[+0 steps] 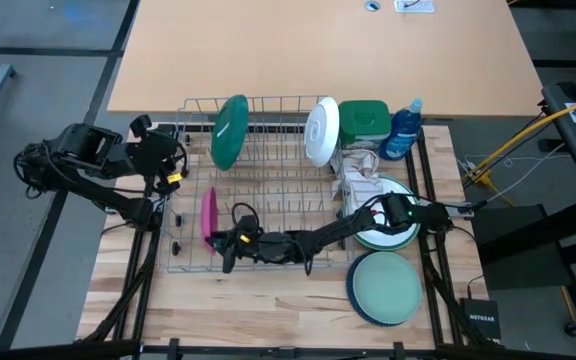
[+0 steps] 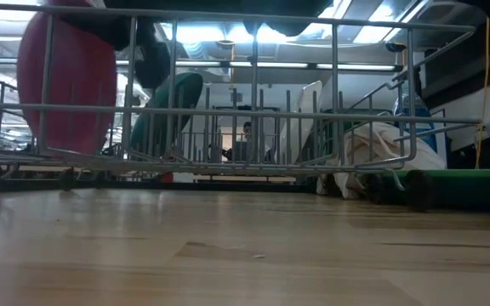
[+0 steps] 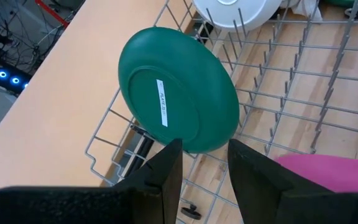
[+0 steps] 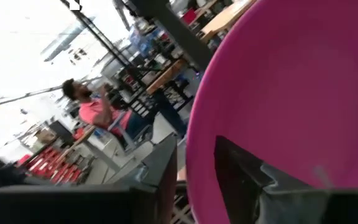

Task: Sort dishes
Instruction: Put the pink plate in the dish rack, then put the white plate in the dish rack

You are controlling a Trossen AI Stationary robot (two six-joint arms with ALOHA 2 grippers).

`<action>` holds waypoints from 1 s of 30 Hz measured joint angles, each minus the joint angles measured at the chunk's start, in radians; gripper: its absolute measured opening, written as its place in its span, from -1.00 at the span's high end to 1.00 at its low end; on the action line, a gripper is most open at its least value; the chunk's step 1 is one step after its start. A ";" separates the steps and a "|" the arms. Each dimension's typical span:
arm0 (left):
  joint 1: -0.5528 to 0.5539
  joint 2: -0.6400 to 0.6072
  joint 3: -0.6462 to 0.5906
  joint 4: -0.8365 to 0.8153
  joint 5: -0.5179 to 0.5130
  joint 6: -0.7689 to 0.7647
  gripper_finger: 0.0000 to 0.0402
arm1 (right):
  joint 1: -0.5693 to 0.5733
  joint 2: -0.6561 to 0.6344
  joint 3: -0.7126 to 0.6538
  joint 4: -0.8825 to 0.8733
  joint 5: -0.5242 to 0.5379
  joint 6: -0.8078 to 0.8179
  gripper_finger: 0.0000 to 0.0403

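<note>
Standing on edge in the near left part of a wire rack [image 1: 268, 190], a pink plate [image 1: 208, 220] is being straddled at its rim by the right end effector [image 1: 224, 243], which is reaching across from the right arm's base. In the right wrist view the pink plate [image 4: 291, 106] is filling the right part of the frame, and its edge is being seen between the two dark fingers [image 4: 160, 180], which are standing a little apart on either side of it; whether they are pressing on it cannot be told.

A dark green plate [image 1: 229, 130] is being held upright by the rack's far left wires, and a white plate [image 1: 321, 130] is standing upright at the far right. The left end effector [image 1: 175, 178] is being kept just outside the rack's left side, its fingers [image 3: 166, 174] apart and empty, pointed at the dark green plate [image 3: 178, 99].

On the wooden surface [image 1: 268, 315] right of the rack, a stack topped by a white plate [image 1: 393, 225] is being partly covered by the right arm. Nearer the front edge, a light green plate [image 1: 386, 287] is lying on a navy one [image 1: 353, 290]. A cloth [image 1: 363, 180], a green tub [image 1: 364, 118] and a blue bottle [image 1: 403, 130] are sitting behind the stack.
</note>
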 joint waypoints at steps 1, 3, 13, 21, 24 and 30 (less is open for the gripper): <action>0.000 0.000 0.000 0.000 0.000 0.000 0.42 | -0.004 0.000 0.000 -0.001 0.004 0.000 0.42; 0.000 0.000 0.000 0.000 0.000 0.000 0.42 | -0.015 0.000 0.000 0.006 0.004 0.002 0.40; 0.000 0.000 0.000 -0.001 0.000 0.000 0.42 | -0.063 -0.001 0.000 0.008 -0.197 0.000 0.38; 0.000 0.000 0.000 -0.001 0.000 0.008 0.42 | -0.094 -0.001 0.000 -0.026 -0.418 0.044 0.38; 0.000 0.000 0.000 -0.001 0.000 0.009 0.42 | -0.096 -0.001 0.000 -0.057 -0.395 0.062 0.38; 0.000 0.000 0.000 -0.001 0.000 0.011 0.42 | -0.098 -0.011 0.000 -0.085 -0.382 0.095 0.38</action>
